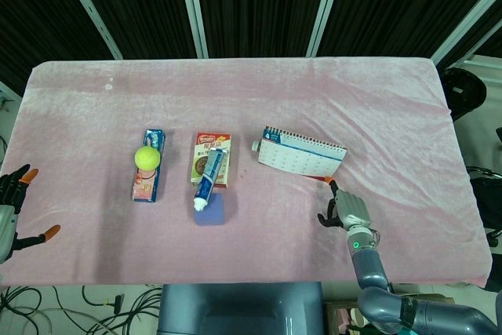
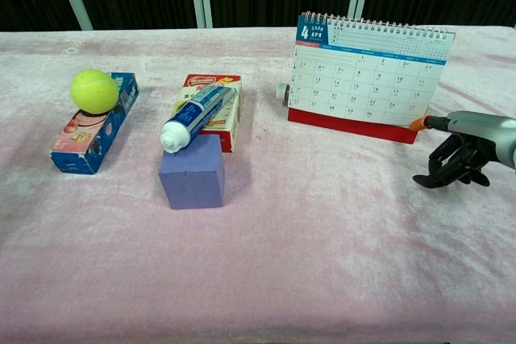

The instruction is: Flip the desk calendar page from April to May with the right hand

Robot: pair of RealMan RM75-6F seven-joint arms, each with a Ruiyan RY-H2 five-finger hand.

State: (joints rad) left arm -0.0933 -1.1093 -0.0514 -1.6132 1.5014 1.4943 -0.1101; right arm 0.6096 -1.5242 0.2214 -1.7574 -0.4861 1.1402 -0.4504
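Calendar, open at April, is seen upright on the pink tablecloth right of centre. Nothing is held by the right hand: one orange-tipped finger is stretched to the calendar's lower corner, the others curled. The left hand is kept spread at the table's edge.

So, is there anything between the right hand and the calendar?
Nothing visible. The right hand is beside the calendar, at its lower right corner, with only bare cloth between them. The tube, boxes and ball lie on the calendar's other side.
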